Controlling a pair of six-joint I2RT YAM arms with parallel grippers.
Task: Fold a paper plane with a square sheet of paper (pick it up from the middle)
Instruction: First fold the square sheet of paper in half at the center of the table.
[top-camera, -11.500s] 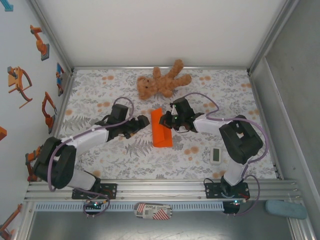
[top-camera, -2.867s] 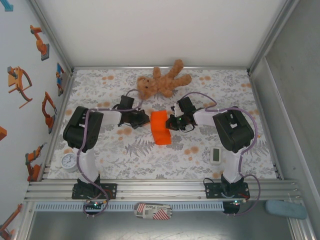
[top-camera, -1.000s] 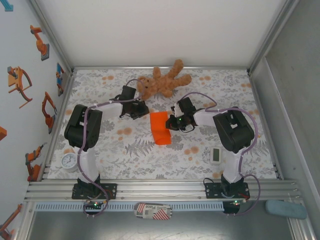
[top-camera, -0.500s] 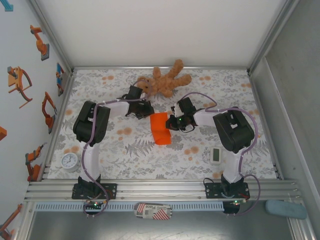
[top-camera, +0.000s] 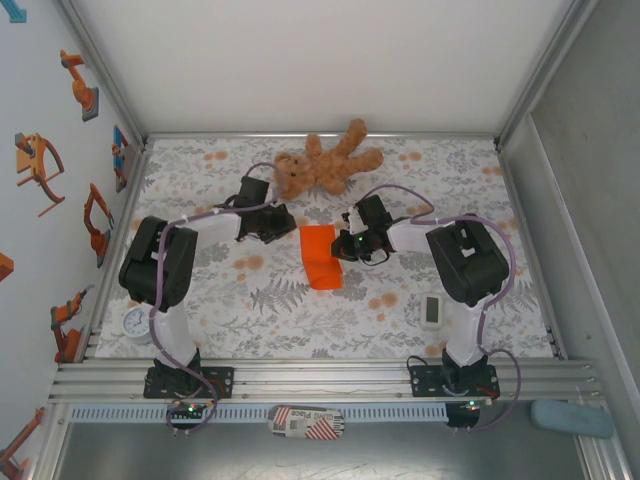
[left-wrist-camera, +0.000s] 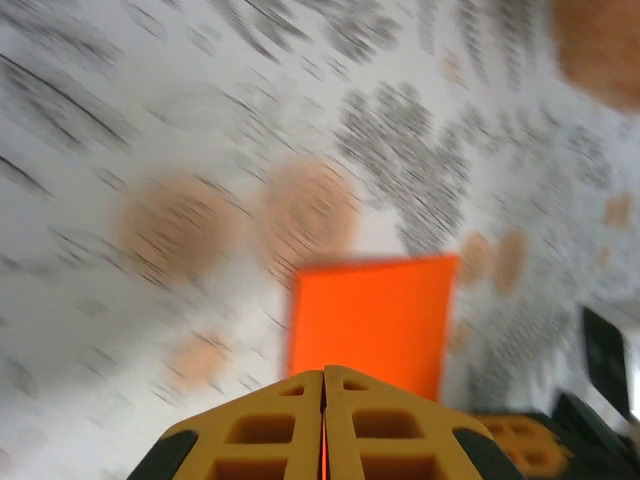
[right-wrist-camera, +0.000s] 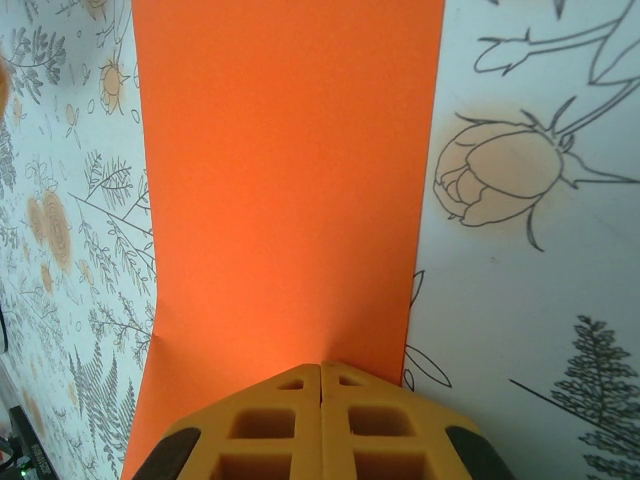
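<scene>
Left gripper (left-wrist-camera: 323, 378) farther left; one orange sheet (top-camera: 320, 256), one bear (top-camera: 325, 165).

L arm (top-camera: 205, 222) bent at elbow, forearm running inward twd centre; L claw (top-camera: 283, 224) closed, fingers flush together. R arm (top-camera: 410, 238) folded, forearm pointing left; R claw (top-camera: 338, 246) low, closed tight. Claws face each other, apart.

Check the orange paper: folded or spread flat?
Folded: the orange paper sheet is a narrow strip, slimmer than the teddy bear, its edge kinked in the right wrist view.
</scene>
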